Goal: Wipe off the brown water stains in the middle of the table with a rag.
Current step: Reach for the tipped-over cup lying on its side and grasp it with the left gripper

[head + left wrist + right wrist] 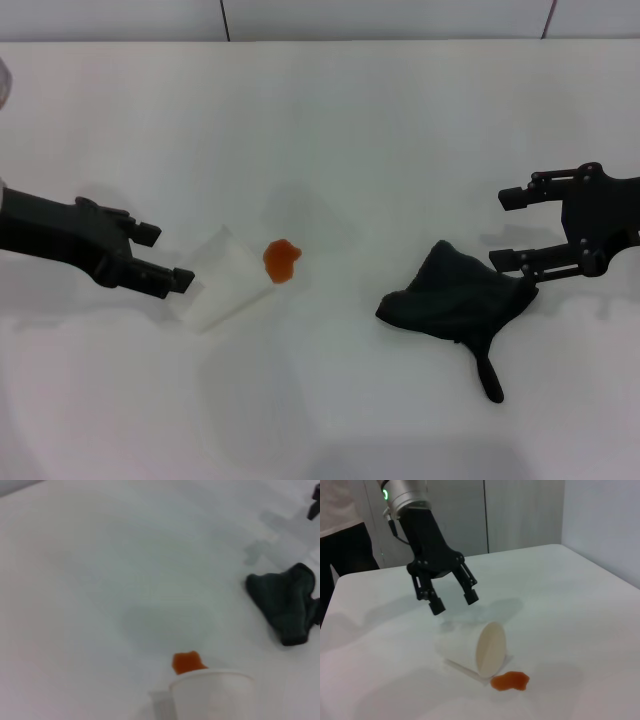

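Observation:
The brown water stain (281,260) is a small orange-brown blot in the middle of the white table (330,120). It also shows in the left wrist view (187,661) and the right wrist view (510,681). The black rag (455,295) lies bunched to the stain's right, with a thin tail pointing toward the front edge; it also shows in the left wrist view (285,602). My right gripper (505,230) is open and empty just right of the rag, its lower finger by the rag's edge. My left gripper (167,257) is open and empty at the left; it also shows in the right wrist view (454,601).
A white paper cup (222,280) lies on its side between my left gripper and the stain, its mouth toward the stain; it also shows in the left wrist view (212,695) and the right wrist view (480,647). A person in a pale top and black trousers stands beyond the table's far end (345,545).

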